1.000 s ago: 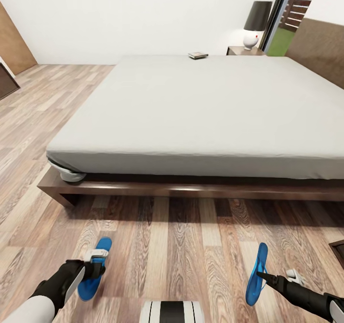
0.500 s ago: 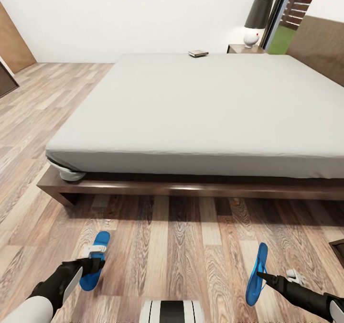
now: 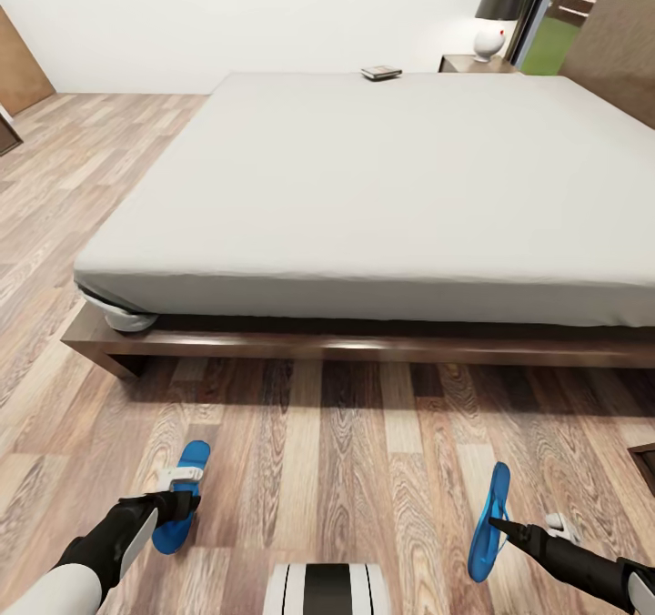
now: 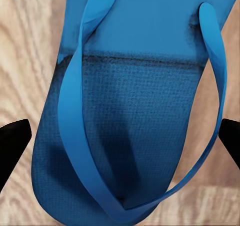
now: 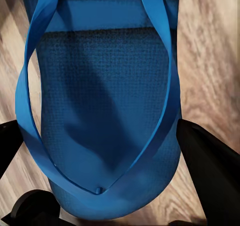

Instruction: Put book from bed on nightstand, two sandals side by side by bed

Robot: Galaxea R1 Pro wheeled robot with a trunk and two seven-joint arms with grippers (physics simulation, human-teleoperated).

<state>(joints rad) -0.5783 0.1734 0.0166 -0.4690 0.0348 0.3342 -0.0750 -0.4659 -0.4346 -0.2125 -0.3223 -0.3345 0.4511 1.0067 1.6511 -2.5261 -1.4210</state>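
Jaws of the left gripper [image 3: 179, 504] sit spread, one dark tip either side of the left sandal [image 3: 181, 494]; in the left wrist view the tips stand clear of the sole's edges, yet the sandal is held. Right gripper [image 3: 496, 523] meets the right sandal [image 3: 488, 522] at its strap side; the right wrist view has dark fingers [image 5: 212, 171] close along the sole edges (pinching or just touching, cannot tell). Right sandal is tilted up on edge, left one looks flat or nearly so. Both sandals are over the wood-plank floor [image 3: 346, 469], well apart from each other, on the near side of the bed [image 3: 364, 187]. Book [image 3: 381, 73] lies at the far edge of the mattress, near the nightstand [image 3: 473, 63] carrying a white lamp [image 3: 491, 37]. White wall behind, window strip at far right. Open floor runs between the sandals and along the bed frame; more clear planks to the left of the bed.
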